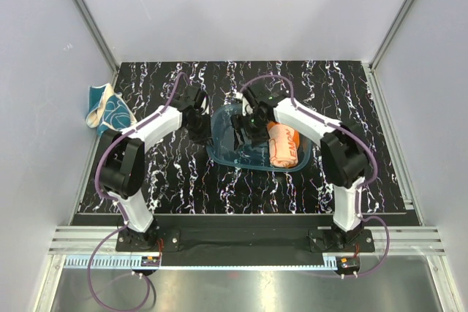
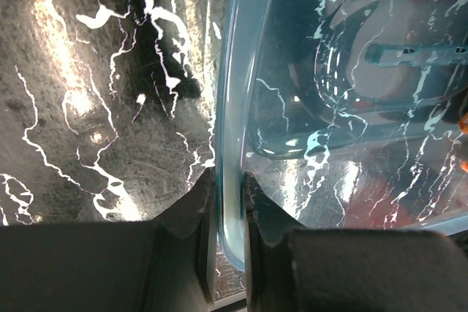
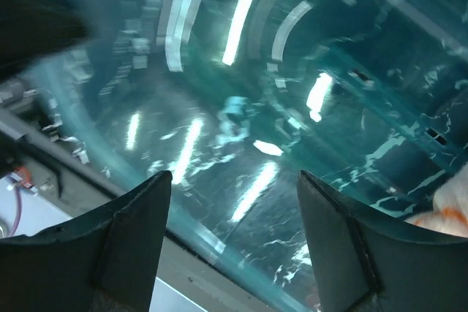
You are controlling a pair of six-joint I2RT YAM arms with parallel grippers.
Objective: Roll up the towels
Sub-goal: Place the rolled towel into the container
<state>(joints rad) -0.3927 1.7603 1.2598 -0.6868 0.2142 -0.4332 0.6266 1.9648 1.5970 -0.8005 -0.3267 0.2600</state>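
- The left pincer (image 2: pixel 228 213) is clamped on the thin rim of the translucent blue plastic tray (image 2: pixel 226 144). In the left wrist view, one dark finger presses on each side of that rim at the lower middle of the frame.
- The right pincer (image 3: pixel 234 231) hangs over the inside of the tray with its fingers well apart and nothing between them. Only the glossy tray floor shows in the gap.
- The orange and peach towel (image 1: pixel 282 144) lies in the right half of the tray, bundled into a loose roll. In the top view it is just right of the right pincer, and the right wrist view catches only a pale corner of it at the lower right edge.
- The teal towel with white swirls (image 1: pixel 108 107) lies crumpled at the upper left of the top view, at the left edge of the black white-veined tabletop (image 1: pixel 351 100), well apart from both pincers and the tray.
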